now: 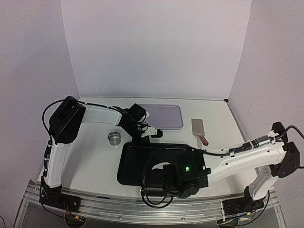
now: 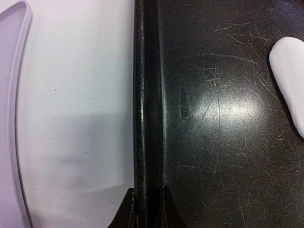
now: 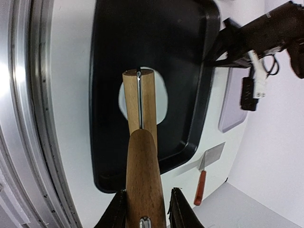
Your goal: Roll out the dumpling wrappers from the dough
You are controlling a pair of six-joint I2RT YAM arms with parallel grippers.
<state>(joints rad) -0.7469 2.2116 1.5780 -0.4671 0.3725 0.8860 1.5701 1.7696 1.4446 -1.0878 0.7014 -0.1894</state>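
The dough (image 3: pixel 161 97) is a flattened white patch on the floor of the black tray (image 3: pixel 109 57); its edge also shows in the left wrist view as dough (image 2: pixel 290 76). My right gripper (image 3: pixel 145 209) is shut on the handle of a wooden rolling pin (image 3: pixel 140 109), whose roller is held above the dough and hides its middle. My left gripper (image 2: pixel 148 209) is shut on the black tray's rim (image 2: pixel 147 104) at the far edge, one finger inside and one outside. In the top view the right arm (image 1: pixel 185 173) covers most of the tray. No dumpling wrappers are in view.
A lavender tray (image 1: pixel 164 116) lies behind the black tray. A metal ring cutter (image 1: pixel 114 137) stands to the left of it. A scraper with a red handle (image 1: pixel 198 129) lies to the right. The table's front rail (image 3: pixel 28 118) runs close to the black tray.
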